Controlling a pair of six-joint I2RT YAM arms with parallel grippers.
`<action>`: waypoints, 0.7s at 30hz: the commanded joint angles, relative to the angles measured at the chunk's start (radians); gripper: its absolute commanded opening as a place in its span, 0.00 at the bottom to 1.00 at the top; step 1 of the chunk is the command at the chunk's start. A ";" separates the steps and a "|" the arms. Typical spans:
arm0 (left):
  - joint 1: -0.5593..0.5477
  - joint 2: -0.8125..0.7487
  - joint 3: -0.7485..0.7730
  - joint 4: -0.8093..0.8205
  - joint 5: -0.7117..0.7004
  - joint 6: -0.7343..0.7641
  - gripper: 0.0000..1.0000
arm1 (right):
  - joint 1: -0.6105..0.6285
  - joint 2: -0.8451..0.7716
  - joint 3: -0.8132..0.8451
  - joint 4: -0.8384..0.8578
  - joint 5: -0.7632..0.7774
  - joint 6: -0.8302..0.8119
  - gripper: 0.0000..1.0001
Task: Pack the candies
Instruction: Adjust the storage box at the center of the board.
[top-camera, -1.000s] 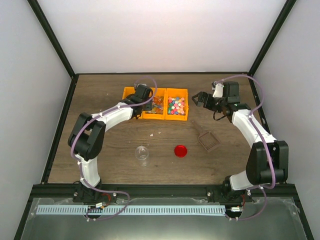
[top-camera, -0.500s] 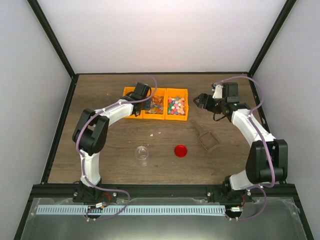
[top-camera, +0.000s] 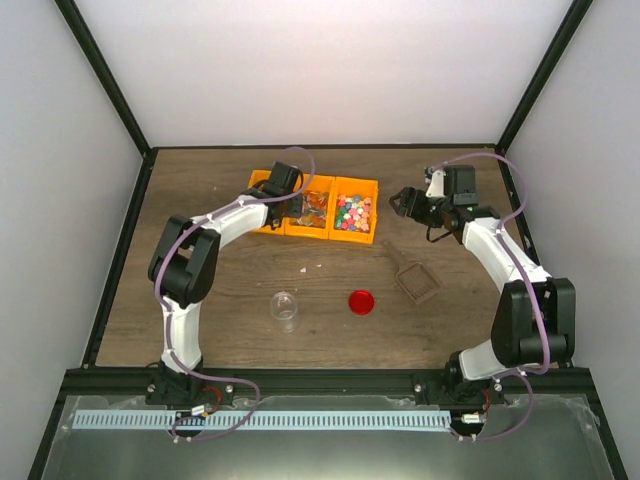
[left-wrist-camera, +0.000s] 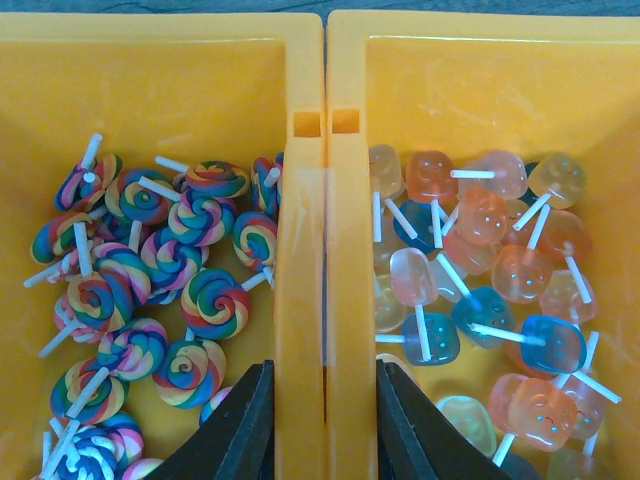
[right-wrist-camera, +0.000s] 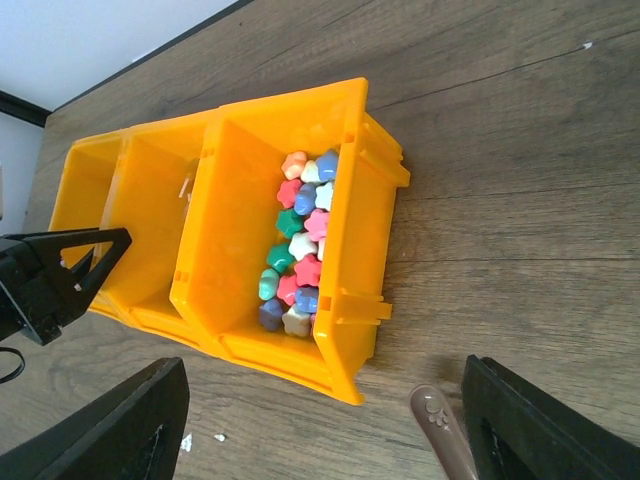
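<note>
Fingers (left-wrist-camera: 245, 420) of left gripper (left-wrist-camera: 325, 378) pinch the joined walls (left-wrist-camera: 325, 220) inside an orange plastic three-bin row (right-wrist-camera: 350, 190). Right gripper (right-wrist-camera: 330, 420) gapes, holding nothing. Small multicoloured candies (right-wrist-camera: 298, 240) lie in the row's 3 o'clock bin. Small clear jar (top-camera: 284, 308), at 6 o'clock from the row, looks empty, with its round red lid (top-camera: 361, 301) off. Packing judged not begun.

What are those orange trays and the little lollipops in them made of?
Orange trays: probably moulded plastic, smooth with a soft sheen. Swirl lollipops: opaque, matte rainbow coils, perhaps clay or hard sugar. Square lollipops: translucent and glossy, like resin or jelly. Which exactly, looks alone cannot settle.
</note>
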 joint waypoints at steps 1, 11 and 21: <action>0.009 0.026 0.027 -0.020 0.022 -0.022 0.17 | 0.017 -0.021 0.033 -0.008 0.068 0.012 0.77; 0.009 0.032 0.058 -0.020 0.025 -0.043 0.16 | 0.034 -0.065 0.111 0.015 0.175 -0.052 0.96; 0.010 0.008 0.054 -0.026 0.008 -0.055 0.34 | 0.006 0.011 0.129 -0.041 0.104 -0.079 0.39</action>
